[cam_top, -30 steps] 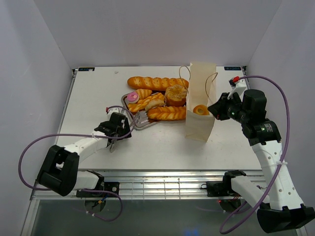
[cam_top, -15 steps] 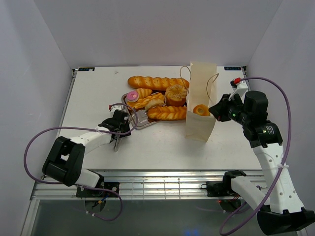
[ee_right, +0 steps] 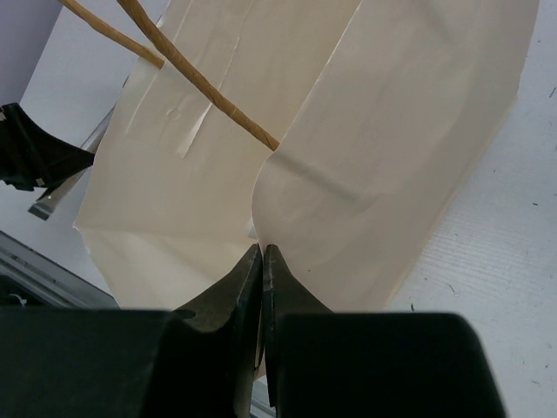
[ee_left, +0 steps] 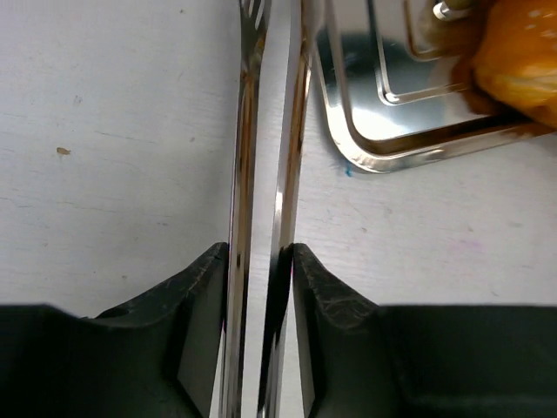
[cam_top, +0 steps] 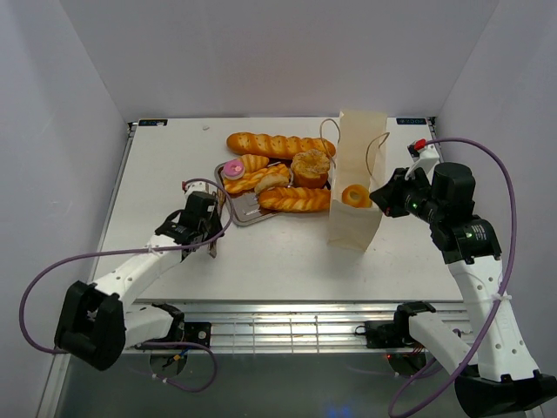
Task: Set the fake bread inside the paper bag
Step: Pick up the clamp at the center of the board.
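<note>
Step in hand, as judged, is fetching the next piece. The left gripper [ee_left: 261, 261] is clamped on the metal tongs [ee_left: 283, 174], whose tips lie beside the tray [cam_top: 246, 214] corner, and the right gripper [ee_right: 262, 254] pinches the wall of the paper bag [cam_top: 357, 165] standing on the worktop [cam_top: 174, 165]. One ring donut [cam_top: 354, 195] shows inside the bag; the rest of the fake bread [cam_top: 294, 199] lies on the tray, with the baguette [cam_top: 278, 145] at its far side. The next move calls for spreading the tongs over a loaf, gripping its glossy surface firmly and carrying it to the bag's mouth.
</note>
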You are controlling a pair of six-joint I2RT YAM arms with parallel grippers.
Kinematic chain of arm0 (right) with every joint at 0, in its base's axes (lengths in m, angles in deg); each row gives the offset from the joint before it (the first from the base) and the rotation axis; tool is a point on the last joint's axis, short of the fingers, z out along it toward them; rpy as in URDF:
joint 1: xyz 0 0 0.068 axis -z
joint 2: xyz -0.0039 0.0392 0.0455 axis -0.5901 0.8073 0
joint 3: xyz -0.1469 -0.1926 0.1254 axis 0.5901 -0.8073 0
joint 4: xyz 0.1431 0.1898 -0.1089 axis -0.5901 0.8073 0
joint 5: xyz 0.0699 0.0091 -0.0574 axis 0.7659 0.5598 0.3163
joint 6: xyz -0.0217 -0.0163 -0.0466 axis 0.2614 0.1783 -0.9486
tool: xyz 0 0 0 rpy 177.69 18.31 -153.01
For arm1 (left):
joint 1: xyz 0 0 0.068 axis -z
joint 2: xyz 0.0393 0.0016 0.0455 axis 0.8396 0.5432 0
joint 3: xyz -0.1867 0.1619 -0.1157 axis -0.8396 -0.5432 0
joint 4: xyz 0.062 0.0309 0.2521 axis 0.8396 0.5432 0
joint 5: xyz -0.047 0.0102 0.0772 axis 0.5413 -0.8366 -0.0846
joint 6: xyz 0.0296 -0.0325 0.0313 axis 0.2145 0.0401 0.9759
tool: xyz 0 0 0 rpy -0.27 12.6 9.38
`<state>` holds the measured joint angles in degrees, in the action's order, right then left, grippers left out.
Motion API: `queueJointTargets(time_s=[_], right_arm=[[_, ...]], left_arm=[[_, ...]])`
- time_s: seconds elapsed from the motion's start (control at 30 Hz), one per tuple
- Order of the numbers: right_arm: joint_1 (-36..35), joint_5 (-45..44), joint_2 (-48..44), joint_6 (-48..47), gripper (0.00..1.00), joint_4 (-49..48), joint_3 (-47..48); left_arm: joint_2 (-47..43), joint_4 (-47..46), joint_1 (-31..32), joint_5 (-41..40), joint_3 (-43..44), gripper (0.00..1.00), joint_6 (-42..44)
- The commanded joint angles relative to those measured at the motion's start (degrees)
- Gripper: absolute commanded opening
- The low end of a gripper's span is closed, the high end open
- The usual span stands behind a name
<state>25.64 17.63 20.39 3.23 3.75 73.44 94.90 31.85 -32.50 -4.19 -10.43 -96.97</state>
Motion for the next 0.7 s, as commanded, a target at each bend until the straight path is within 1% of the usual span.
queueJointTargets(time_s=[0.0, 0.03, 0.1, 0.17, 0.27, 0.53, 0.6, 0.67], right_arm=[[-0.2, -0.7, 0.2, -0.5, 0.08, 3.0, 0.8], [-0.2, -0.7, 0.3, -0.4, 0.08, 3.0, 0.9], [-0.2, -0.6, 0.2, -0.3, 0.08, 3.0, 1.0], [-0.2, -0.7, 0.4, -0.3, 0.08, 3.1, 1.3], [-0.3, -1.0, 0.4, -0.3, 0.08, 3.3, 1.6], [-0.2, -1.0, 0.6, -0.4, 0.08, 3.6, 1.8], [-0.2, -1.0, 0.7, -0.3, 0.08, 3.4, 1.8], [-0.2, -1.0, 0.9, -0.3, 0.08, 3.5, 1.9]], left_arm=[[-6.1, 4.2, 0.0, 4.0, 3.6, 0.42, -0.9], [-7.7, 5.1, 0.0, 4.5, 4.0, 0.39, -1.1], [-9.1, 7.1, 0.0, 5.9, 5.2, 0.38, -1.4], [-11.3, 8.6, -0.1, 6.3, 6.2, 0.35, -1.5], [-13.3, 10.6, -0.1, 6.4, 7.8, 0.33, -1.7], [-14.6, 14.0, -0.3, 9.3, 14.6, 0.33, -2.3], [-14.6, 14.3, -1.4, 10.2, 15.6, 0.34, -3.1], [-14.1, 14.3, -3.1, 13.9, 17.0, 0.36, -3.4]])
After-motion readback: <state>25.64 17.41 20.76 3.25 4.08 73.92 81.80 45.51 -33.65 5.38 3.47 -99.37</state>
